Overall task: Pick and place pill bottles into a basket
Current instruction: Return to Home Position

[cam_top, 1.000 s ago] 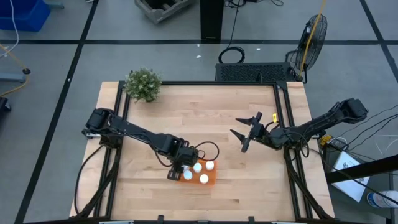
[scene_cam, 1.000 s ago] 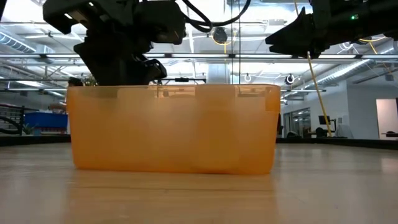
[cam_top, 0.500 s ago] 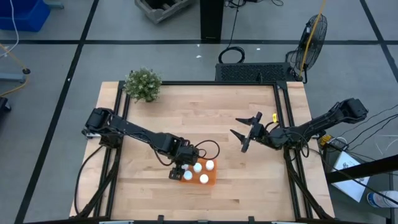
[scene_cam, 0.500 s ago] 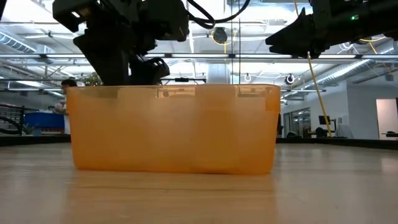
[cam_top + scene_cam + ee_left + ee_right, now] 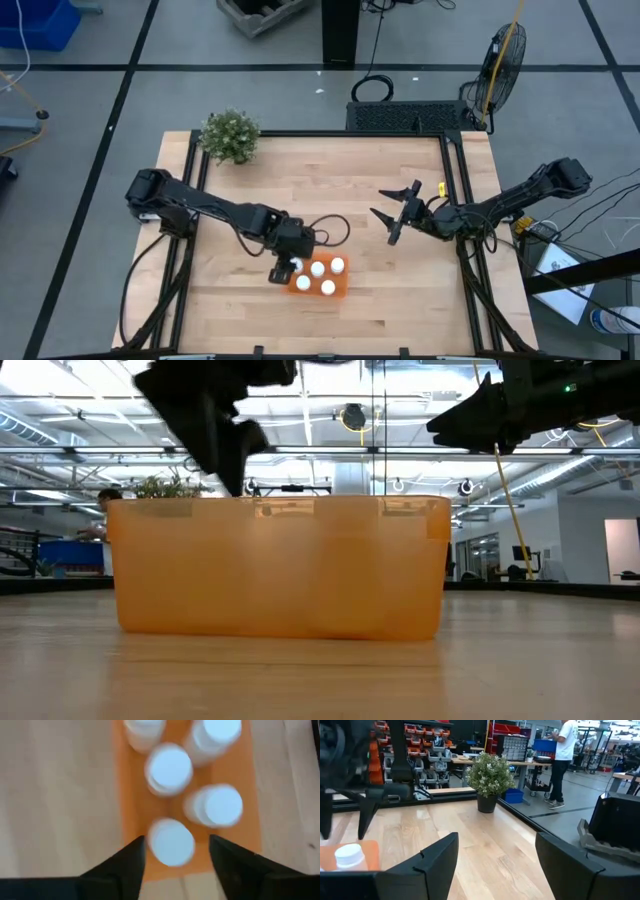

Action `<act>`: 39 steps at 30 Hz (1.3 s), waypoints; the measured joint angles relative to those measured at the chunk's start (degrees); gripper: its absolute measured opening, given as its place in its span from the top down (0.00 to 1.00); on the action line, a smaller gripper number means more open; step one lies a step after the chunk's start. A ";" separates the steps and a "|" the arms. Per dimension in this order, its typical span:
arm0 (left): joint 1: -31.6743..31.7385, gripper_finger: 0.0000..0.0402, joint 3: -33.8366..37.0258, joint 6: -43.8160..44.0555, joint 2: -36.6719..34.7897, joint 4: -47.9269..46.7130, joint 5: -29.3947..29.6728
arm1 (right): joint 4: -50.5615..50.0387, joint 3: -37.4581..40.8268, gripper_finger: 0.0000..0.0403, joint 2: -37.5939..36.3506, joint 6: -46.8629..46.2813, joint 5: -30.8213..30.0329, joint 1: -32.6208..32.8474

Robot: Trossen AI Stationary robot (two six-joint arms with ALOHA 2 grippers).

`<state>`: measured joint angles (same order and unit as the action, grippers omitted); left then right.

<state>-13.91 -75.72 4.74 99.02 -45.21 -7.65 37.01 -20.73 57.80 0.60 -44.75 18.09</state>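
Observation:
Several white pill bottles (image 5: 170, 769) stand upright in the orange basket (image 5: 343, 289), which rests on the wooden table near its front edge. My left gripper (image 5: 176, 841) hangs open above the basket's left end, pointing steeply down. Its fingers stand apart over the nearest bottle (image 5: 171, 841) and are clear of it. In the low view the left gripper (image 5: 225, 460) shows above the basket's rim (image 5: 280, 505). My right gripper (image 5: 393, 212) waits open and level in the air over the table's right half.
A green potted plant (image 5: 230, 135) stands at the table's far left corner. Bare wood lies between the basket and my right gripper. A person (image 5: 563, 755) stands in the room beyond the table.
My left gripper has risen from the basket's left end and now hangs higher above its rim. The bottles have stayed upright in the basket.

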 joint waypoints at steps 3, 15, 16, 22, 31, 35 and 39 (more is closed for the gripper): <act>0.13 0.57 0.00 -0.06 -2.51 0.34 2.40 | -0.17 0.00 0.36 -0.01 -1.40 0.08 0.00; 0.50 0.94 2.50 -4.63 -14.87 4.77 6.29 | -1.83 0.00 0.36 -0.02 -2.66 4.51 0.37; 0.63 0.94 3.66 -5.03 -16.13 6.82 6.36 | -2.24 0.00 0.36 0.03 -2.23 6.51 0.47; 2.19 0.98 14.87 -4.88 -25.84 16.88 6.31 | -3.70 0.00 0.36 0.15 -5.71 14.96 0.55; 4.74 0.92 34.82 -1.92 -43.28 32.59 6.37 | -3.42 0.00 0.43 -0.02 -6.96 13.34 0.33; 6.44 0.89 40.55 -3.49 -49.37 34.07 10.16 | -3.37 -0.02 0.64 -0.04 -6.99 13.33 0.33; 7.80 0.88 44.05 1.60 -54.05 33.55 14.80 | -3.83 0.00 0.95 -0.02 -6.37 13.49 0.33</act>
<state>-6.10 -31.68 6.34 44.97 -11.66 7.15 33.19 -20.73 57.78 -5.77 -31.26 18.41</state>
